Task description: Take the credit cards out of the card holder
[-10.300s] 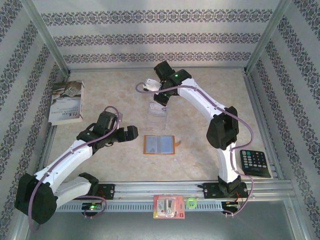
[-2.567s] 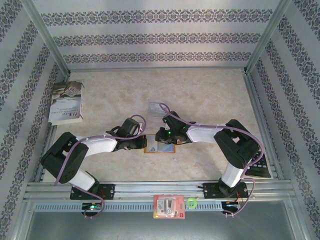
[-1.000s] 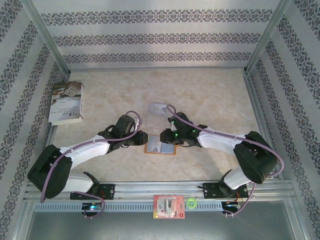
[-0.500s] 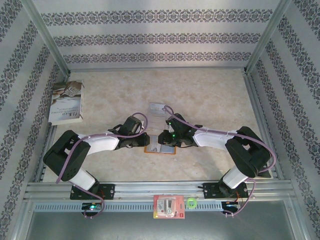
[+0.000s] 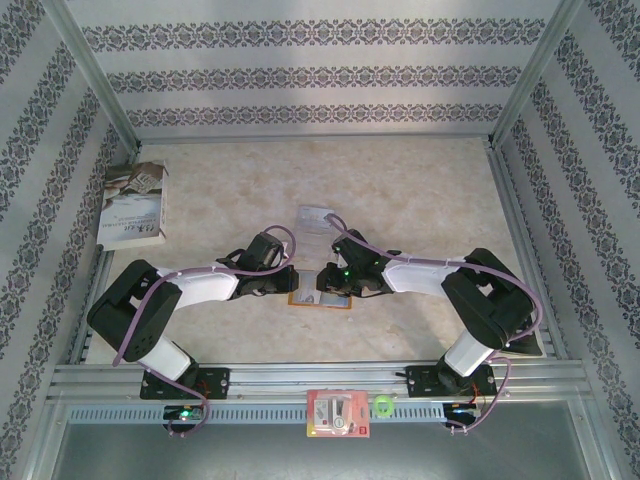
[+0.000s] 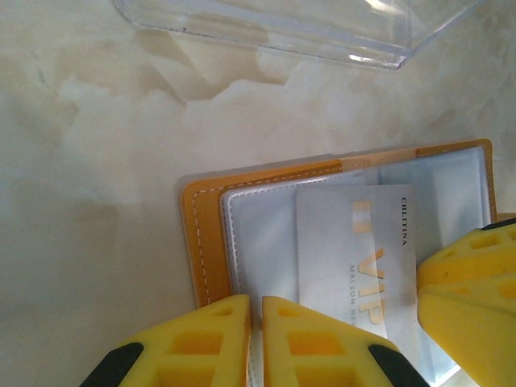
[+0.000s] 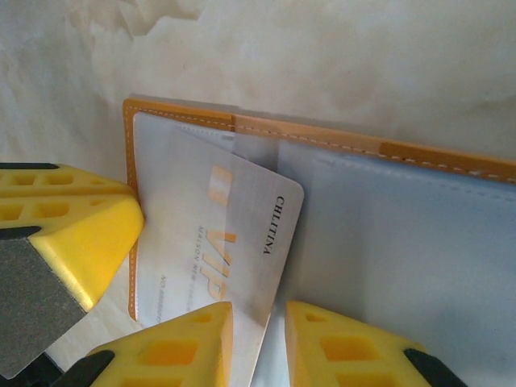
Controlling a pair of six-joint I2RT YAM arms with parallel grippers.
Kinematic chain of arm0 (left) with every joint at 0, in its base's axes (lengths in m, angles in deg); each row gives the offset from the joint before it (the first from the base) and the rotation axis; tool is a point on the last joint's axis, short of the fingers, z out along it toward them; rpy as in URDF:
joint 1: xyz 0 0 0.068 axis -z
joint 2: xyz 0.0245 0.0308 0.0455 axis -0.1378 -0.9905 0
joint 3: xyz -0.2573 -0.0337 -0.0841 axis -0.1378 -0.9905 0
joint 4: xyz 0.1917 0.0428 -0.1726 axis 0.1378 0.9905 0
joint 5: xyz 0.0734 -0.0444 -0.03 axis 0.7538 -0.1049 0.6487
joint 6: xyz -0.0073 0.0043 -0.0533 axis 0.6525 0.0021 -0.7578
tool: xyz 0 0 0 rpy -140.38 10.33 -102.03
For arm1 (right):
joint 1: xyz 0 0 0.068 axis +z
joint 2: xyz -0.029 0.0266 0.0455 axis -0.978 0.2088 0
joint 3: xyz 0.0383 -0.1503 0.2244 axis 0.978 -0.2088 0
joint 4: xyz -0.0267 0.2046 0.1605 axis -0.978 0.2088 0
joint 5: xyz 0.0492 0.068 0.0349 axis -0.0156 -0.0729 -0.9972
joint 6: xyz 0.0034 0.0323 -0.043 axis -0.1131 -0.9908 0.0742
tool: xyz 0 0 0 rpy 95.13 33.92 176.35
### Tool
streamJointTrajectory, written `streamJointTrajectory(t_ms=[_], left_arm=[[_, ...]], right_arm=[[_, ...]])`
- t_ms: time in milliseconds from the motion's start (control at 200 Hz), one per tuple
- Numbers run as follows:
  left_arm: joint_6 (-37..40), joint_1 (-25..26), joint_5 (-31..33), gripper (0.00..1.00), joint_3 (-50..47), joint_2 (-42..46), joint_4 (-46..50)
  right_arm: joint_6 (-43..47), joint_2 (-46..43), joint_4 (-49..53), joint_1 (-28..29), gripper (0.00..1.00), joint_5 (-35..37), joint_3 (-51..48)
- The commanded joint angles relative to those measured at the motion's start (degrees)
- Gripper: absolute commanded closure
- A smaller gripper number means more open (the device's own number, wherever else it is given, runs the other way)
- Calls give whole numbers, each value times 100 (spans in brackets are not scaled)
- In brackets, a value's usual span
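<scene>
The card holder (image 5: 325, 300) lies open and flat on the marbled worktop (image 5: 420, 190), in the near middle, between the two arms, with its orange rim framing pale blue-grey pockets. One credit card (image 7: 234, 234), whitish with gold VIP lettering, sits askew over the pockets of the holder's left half, its top corner reaching toward the centre fold. The right gripper (image 7: 260, 310) comes down over the card's lower end, and its jaws are partly open around the card's long edge, which runs into the gap between them. The left gripper (image 6: 255, 305) stands on the holder's left part, just beside the card, with its jaws drawn together to a thin slit; whether they nip the pocket lining is hard to tell from the left wrist view. A clear plastic tray (image 5: 316, 217) rests just beyond the holder. A book (image 5: 134, 206) lies well apart at the far left.
</scene>
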State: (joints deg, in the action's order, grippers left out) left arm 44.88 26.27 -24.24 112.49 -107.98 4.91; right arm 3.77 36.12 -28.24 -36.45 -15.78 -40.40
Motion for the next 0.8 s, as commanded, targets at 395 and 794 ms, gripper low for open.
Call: streamJointTrajectory(t_ms=[395,794], left_arm=[[80,134,58,91,-180,-33,246],[45,97,-1,93,-187,8,204]], right_arm=[[-280,142,-321,-93,99,-75,-193],[140,-870,640,-249,100,434,-475]])
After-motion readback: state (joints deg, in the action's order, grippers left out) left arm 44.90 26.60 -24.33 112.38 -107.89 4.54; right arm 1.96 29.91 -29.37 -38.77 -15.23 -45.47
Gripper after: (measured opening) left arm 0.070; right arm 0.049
